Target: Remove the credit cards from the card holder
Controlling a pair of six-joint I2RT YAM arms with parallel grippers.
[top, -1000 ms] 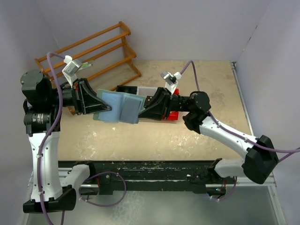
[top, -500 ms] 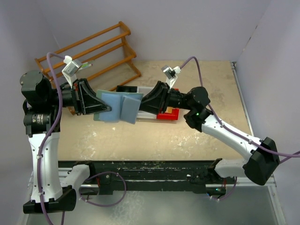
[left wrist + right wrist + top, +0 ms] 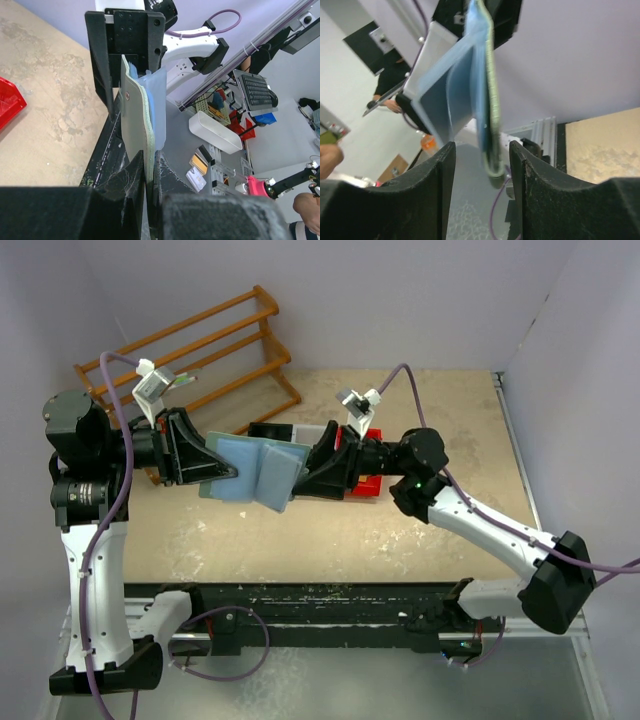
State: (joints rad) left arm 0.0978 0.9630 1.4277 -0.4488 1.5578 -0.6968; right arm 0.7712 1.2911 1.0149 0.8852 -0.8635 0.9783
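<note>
The card holder (image 3: 252, 469) hangs open like a book above the table, pale blue inside, grey-green outside. My left gripper (image 3: 226, 475) is shut on its left half; in the left wrist view the grey-green cover (image 3: 136, 117) stands pinched edge-on between my fingers (image 3: 131, 175). My right gripper (image 3: 298, 480) is open around the right flap's edge. In the right wrist view that flap (image 3: 487, 107) stands between my fingertips (image 3: 445, 167) with a gap on each side. The credit cards are hidden.
A red bin (image 3: 367, 484), a white bin (image 3: 312, 432) and a black bin (image 3: 268, 430) sit behind and under my right gripper. A wooden rack (image 3: 200, 350) leans at the back left. The red bin's corner (image 3: 7, 102) shows in the left wrist view.
My right gripper's jaws have spread wider around the right flap and shifted slightly. The left gripper and its hold on the card holder have not moved.
</note>
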